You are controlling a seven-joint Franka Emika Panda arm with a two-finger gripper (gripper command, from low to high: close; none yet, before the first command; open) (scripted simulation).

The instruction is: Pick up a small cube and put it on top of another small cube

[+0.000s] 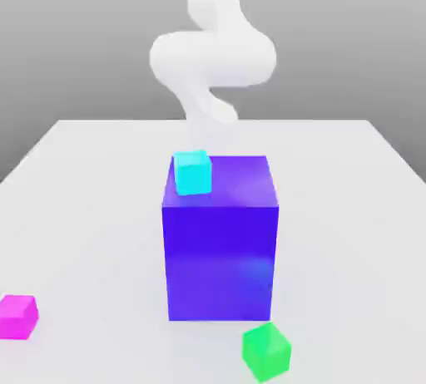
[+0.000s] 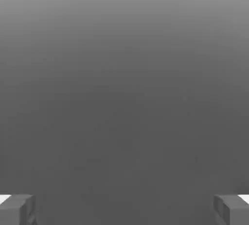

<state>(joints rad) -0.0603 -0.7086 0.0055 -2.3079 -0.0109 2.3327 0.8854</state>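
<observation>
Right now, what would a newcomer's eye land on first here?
The big blue block mid-table, with a small cyan cube on its top corner at the exterior view's left. A magenta cube and a green cube lie on the table in front.

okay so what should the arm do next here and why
Probably lower the open tool toward the cyan cube, which sits on the big blue block. The tool holds nothing, and the cyan cube lies nearer the arm than the magenta cube or green cube.
</observation>
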